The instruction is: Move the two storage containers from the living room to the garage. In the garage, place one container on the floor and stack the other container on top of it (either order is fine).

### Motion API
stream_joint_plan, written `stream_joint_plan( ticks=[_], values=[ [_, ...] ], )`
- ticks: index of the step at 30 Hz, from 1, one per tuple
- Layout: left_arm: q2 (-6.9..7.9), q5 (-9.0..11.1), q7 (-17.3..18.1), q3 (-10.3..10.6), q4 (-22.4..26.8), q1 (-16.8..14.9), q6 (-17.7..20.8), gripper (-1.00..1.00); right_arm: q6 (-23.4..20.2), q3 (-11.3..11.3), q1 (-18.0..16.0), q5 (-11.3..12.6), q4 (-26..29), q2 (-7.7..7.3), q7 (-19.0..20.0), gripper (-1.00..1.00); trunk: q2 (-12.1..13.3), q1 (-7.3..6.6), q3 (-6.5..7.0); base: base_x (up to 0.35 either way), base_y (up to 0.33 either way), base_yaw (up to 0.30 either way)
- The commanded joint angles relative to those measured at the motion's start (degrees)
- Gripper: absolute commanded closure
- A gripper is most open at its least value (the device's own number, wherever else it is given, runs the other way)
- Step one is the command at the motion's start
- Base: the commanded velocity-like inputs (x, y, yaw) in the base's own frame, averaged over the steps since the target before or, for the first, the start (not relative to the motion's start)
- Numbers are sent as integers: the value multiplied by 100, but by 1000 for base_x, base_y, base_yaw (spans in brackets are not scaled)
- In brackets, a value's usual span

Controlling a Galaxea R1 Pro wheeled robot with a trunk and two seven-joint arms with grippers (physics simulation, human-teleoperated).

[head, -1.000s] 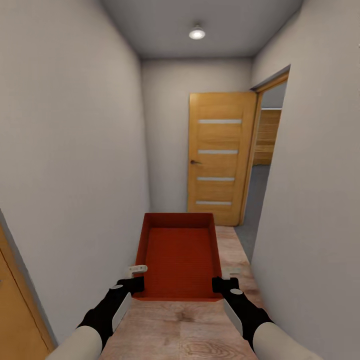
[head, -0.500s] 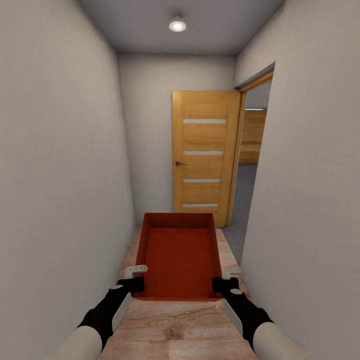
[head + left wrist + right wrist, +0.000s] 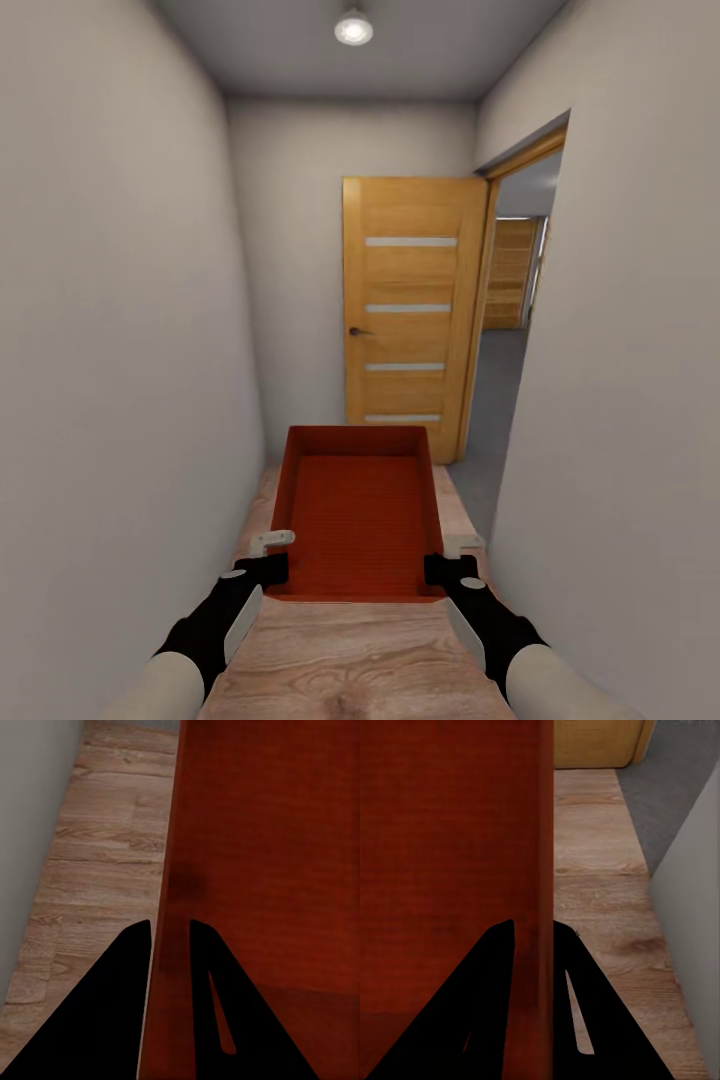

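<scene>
your storage container (image 3: 355, 515) bottom hides the floor beneath, left gripper (image 3: 268, 558) and right gripper (image 3: 450, 560) each clamped on its near corners, container stretching away from them

You're rolling down the hallway: the slit-windowed door (image 3: 413, 305) looms nearer, and the doorway (image 3: 512, 330) beside it opens wider.

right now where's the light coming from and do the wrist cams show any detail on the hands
Head view: one round ceiling lamp lights the corridor evenly, with soft shadows and no glare on the container. Left wrist view: the left hand is a flat black silhouette. Right wrist view: the right hand is equally black and featureless.
</scene>
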State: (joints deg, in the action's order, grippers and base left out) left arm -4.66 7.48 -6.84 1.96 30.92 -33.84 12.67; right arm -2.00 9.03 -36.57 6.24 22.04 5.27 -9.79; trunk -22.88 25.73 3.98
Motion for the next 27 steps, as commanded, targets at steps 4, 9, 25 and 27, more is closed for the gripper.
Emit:
stream_joint_plan(
  ticks=[4,9,25,27],
  values=[
    [158,17,-72,-135,20,0,34,100,-20,-77,0,44,17,-52,-58,100,-4,5,-2,322,0,0],
    [158,17,-72,-135,20,0,34,100,-20,-77,0,44,18,-52,-58,100,-4,5,-2,322,0,0],
    [158,17,-72,-135,20,0,34,100,-20,-77,1,44,18,-52,-58,100,-4,5,-2,322,0,0],
    [158,17,-72,-135,20,0,34,100,-20,-77,-2,44,14,-52,-58,100,-4,5,-2,322,0,0]
  ],
)
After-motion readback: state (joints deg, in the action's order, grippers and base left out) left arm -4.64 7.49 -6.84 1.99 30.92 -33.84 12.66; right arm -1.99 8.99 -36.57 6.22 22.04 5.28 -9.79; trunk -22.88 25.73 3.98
